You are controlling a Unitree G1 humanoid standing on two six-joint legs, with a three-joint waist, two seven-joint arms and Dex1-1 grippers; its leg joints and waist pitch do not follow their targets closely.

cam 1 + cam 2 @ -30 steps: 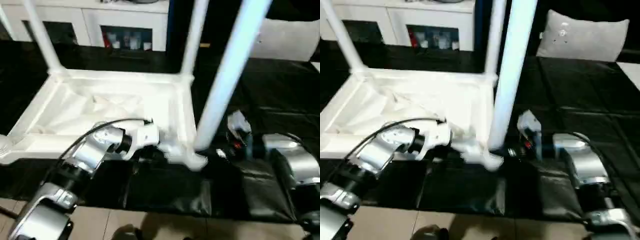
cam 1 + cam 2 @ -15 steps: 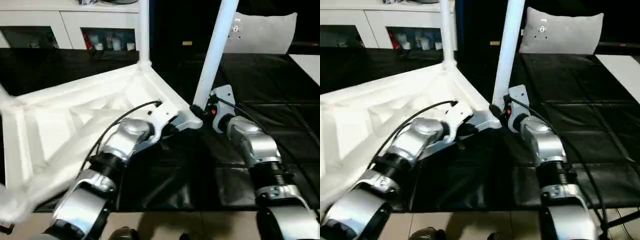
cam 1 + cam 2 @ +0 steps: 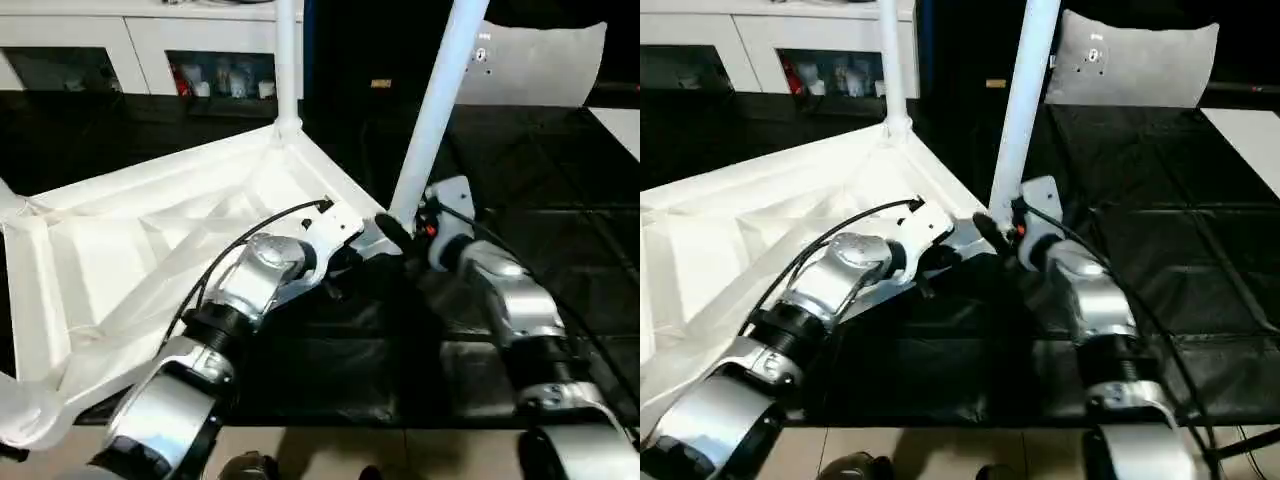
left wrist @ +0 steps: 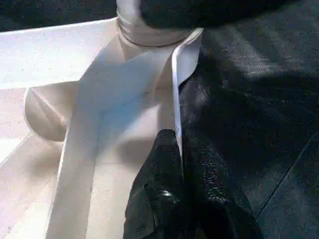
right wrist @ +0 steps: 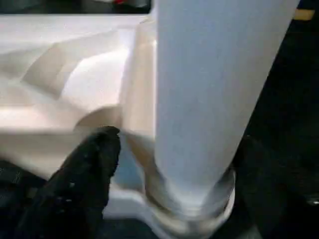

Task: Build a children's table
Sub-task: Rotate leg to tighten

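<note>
The children's table top point(image 3: 150, 250) lies upside down on a black mat, ribbed underside up. A long white leg point(image 3: 432, 115) stands in the near right corner socket point(image 5: 192, 201), and another leg point(image 3: 287, 70) stands at the far corner. My left gripper point(image 4: 177, 139) is shut on the thin rim point(image 4: 174, 84) of the top just beside that near socket. My right gripper point(image 3: 395, 228) is open around the base of the near leg. One black finger point(image 5: 84, 174) stands apart from the tube, the other dark at the far side.
A white cabinet point(image 3: 150, 40) with dark glass compartments stands behind the table. A grey cushion point(image 3: 540, 60) lies at the back right on the black mat point(image 3: 570, 190). Light floor point(image 3: 330, 450) runs along the mat's near edge.
My right gripper's fingers have spread away from the near leg. The left gripper keeps its hold on the rim. The whole picture has shifted as the camera moved.
</note>
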